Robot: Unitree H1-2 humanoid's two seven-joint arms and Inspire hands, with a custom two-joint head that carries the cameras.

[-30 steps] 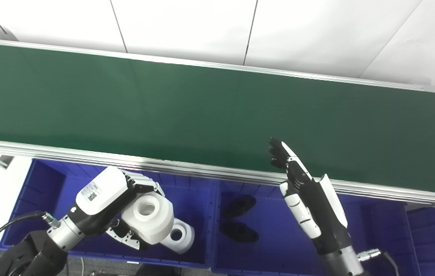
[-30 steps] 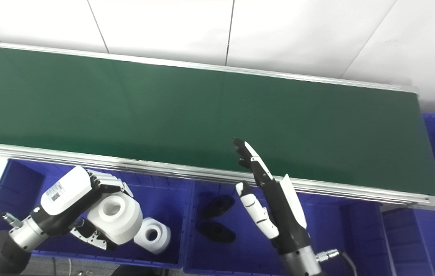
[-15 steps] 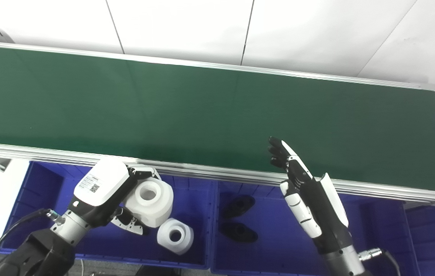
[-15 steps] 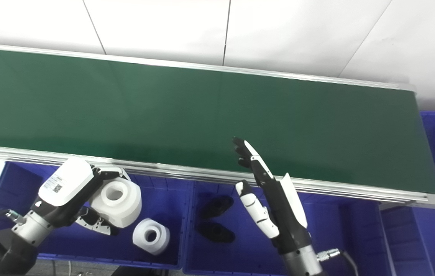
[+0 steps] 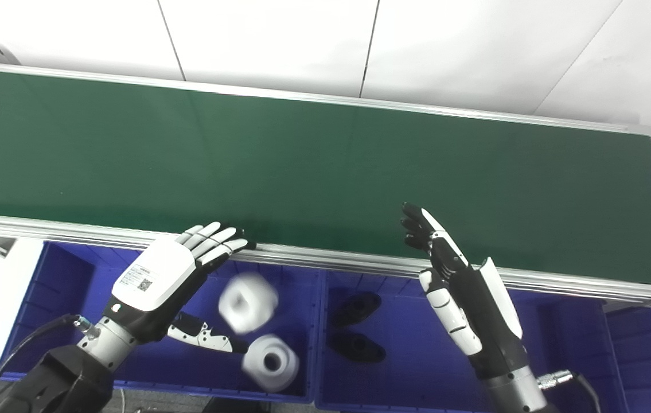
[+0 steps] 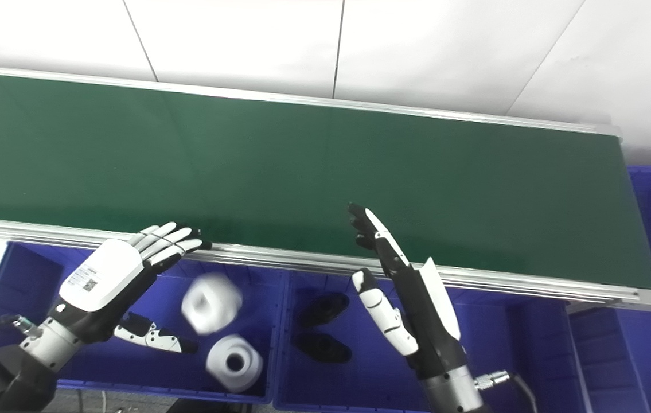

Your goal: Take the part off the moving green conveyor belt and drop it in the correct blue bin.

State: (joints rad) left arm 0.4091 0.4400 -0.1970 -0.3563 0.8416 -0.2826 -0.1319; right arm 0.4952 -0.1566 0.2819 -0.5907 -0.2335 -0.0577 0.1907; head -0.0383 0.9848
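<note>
— Fingers first: how do yours stand?

— My left hand (image 5: pixel 156 281) is spread wide over the left blue bin (image 5: pixel 73 298), fingers (image 5: pixel 213 238) straight and fanned toward the near rail (image 5: pixel 325 258) of the conveyor, thumb (image 5: pixel 205 338) stuck out low and well apart from them. It holds nothing.

— And the part?

— The white part (image 5: pixel 246 302) is loose in the space between my fingers and thumb, touching neither. It shows as a blur, above the bin floor, so I cannot make out its shape beyond a pale, rounded block with a hollow in it.

— Anything under it?

— A second white part (image 5: pixel 271 362) lies in the same bin, near its front wall, just below and a little right of the first one. That one is blurred too: a short cylinder with a dark round bore facing up.

— Your other hand?

— My right hand (image 5: pixel 454 281) stands upright on its edge at the near rail, fingers straight and close together, their dark tips over the green conveyor belt (image 5: pixel 325 166). The thumb lies along the palm side. It grips nothing.

— What sits beneath it?

— The middle blue bin (image 5: pixel 417 367), with two black parts (image 5: pixel 357 327) on its floor, one behind the other, left of my forearm.

— And the belt itself?

— Plain green from end to end, with a white tiled wall (image 5: pixel 325 40) behind it.
</note>
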